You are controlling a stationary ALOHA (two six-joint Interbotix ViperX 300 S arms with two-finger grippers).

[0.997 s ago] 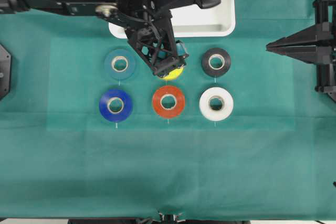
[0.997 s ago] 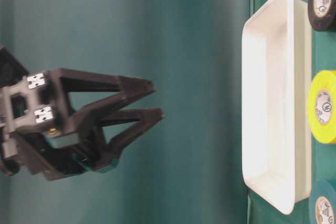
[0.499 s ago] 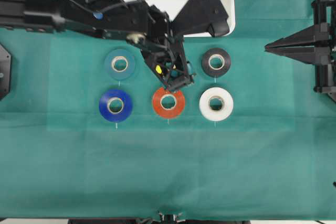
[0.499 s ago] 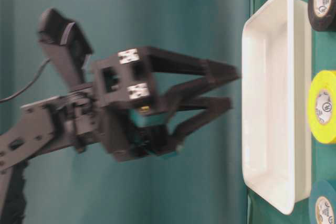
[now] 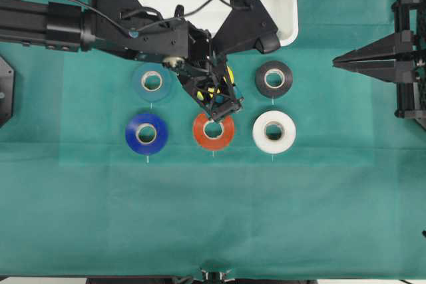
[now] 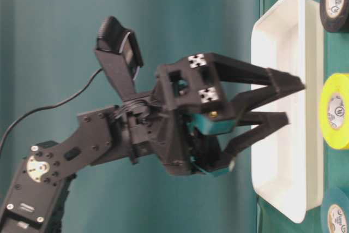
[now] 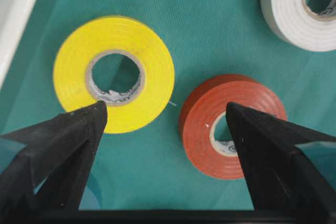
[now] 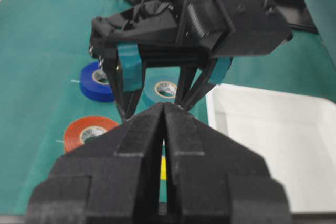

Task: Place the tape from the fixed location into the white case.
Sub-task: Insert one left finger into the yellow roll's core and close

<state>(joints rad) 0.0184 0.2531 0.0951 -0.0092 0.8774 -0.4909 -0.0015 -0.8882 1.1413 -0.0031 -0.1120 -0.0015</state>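
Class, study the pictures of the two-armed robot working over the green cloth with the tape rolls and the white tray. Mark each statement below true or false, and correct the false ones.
1. The left gripper is open above the cloth. True.
2. The bright yellow roll of tape already lies inside the large shallow white rectangular tray. False: it lies flat on the green cloth, beside the tray.
3. The orange-red roll of tape lies next to the yellow roll. True.
4. The right gripper is shut on the white roll of tape. False: its jaws are shut on nothing, at the right side, apart from every roll.
5. Six rolls lie in two rows of three. True.
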